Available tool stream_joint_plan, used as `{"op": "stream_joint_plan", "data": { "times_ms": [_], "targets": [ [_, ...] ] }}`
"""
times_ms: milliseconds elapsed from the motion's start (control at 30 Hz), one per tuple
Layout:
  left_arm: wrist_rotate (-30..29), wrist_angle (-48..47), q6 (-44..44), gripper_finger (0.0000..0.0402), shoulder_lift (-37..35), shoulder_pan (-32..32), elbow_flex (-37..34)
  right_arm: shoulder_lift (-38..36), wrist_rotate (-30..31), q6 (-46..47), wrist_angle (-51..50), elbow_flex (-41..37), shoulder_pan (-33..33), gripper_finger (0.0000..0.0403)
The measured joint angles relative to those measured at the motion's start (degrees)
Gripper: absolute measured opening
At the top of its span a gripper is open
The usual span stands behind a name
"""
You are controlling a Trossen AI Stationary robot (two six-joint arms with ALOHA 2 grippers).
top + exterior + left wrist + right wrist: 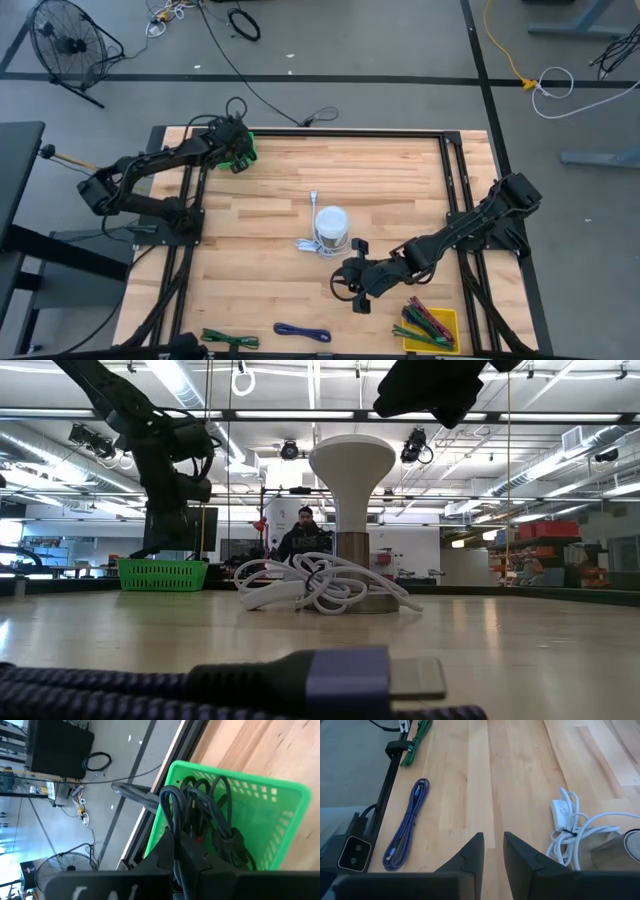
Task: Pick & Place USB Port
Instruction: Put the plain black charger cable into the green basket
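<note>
Nearest the low camera lies a blue braided cable [200,685], its metal plug end resting on the wooden surface [400,180]. Same cable shows coiled at the surface's near edge in the high view [302,332], beside the right arm's position.

Surface: light wood planks in a black frame. A white lamp [332,228] stands at centre, its white cord [308,243] bundled against the base.

Left arm reaches to the far left corner. Left gripper [232,150] hangs over a green basket [280,800], its fingers clenched on a black cable [172,815] whose loops hang into the basket among other black cables.

Right gripper [492,851] hovers well above bare wood near the lamp, between the blue cable and the white cord. Its fingers stand slightly apart, grasping nothing.

Yellow tray [437,325] at the near right corner holds mixed cables. Green cable [228,340] lies at the near edge.

Person in dark clothing [303,535] visible beyond the surface.
</note>
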Motion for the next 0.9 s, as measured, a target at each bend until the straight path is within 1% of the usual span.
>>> {"op": "stream_joint_plan", "data": {
  "times_ms": [100, 300, 467, 667, 900],
  "targets": [
    [0.4, 1.0, -0.1, 0.0012, 0.5, 0.6, 0.0, 0.0, 0.1, 0.0, 0.0, 0.0, 0.0, 0.0075],
    [3.2, 1.7, -0.3, 0.001, 0.5, 1.1, 0.0, 0.0, 0.4, 0.2, -0.1, 0.0, 0.0, 0.0075],
    [4.6, 1.7, -1.7, 0.004, 0.5, 1.1, 0.0, 0.0, 0.4, 0.2, -0.1, 0.0, 0.0, 0.0075],
    [2.6, 1.6, -2.1, 0.0064, 0.5, 1.1, 0.0, 0.0, 0.4, 0.2, -0.1, 0.0, 0.0, 0.0075],
    [2.6, 0.3, -3.8, 0.009, 0.5, 1.0, 0.0, 0.0, 0.4, 0.2, -0.3, 0.0, 0.0, 0.0075]
  ]
}}
